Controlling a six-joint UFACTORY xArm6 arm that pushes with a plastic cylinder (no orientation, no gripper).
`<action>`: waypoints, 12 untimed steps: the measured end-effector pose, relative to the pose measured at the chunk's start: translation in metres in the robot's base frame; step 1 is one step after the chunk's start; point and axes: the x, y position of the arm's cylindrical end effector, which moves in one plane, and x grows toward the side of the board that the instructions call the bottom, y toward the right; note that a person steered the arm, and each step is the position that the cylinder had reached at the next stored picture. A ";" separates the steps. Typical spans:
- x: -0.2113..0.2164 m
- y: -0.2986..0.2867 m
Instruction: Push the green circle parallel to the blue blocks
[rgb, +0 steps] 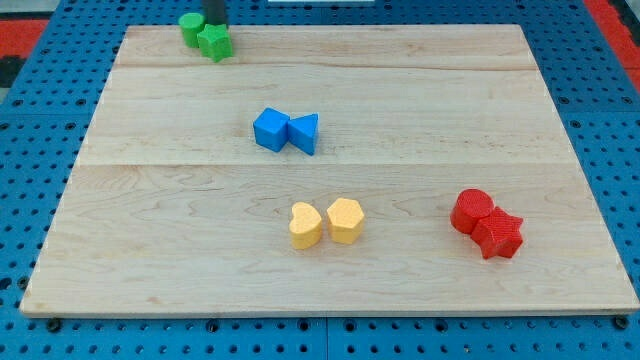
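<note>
My tip (215, 24): at the view's top, touching the green blocks, apparently; no jaws, nothing held. Green circle (190, 27) against green star (215, 43). Blue blocks (287, 131) mid-board.

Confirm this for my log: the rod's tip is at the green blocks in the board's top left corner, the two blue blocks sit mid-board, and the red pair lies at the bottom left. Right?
Not quite. The red pair lies at the view's bottom right, not bottom left, as the camera view shows. The rest holds: my tip is at the green blocks in the top left corner, and the two blue blocks sit mid-board.
</note>
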 end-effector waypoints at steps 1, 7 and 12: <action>0.001 -0.050; 0.000 -0.113; 0.025 -0.117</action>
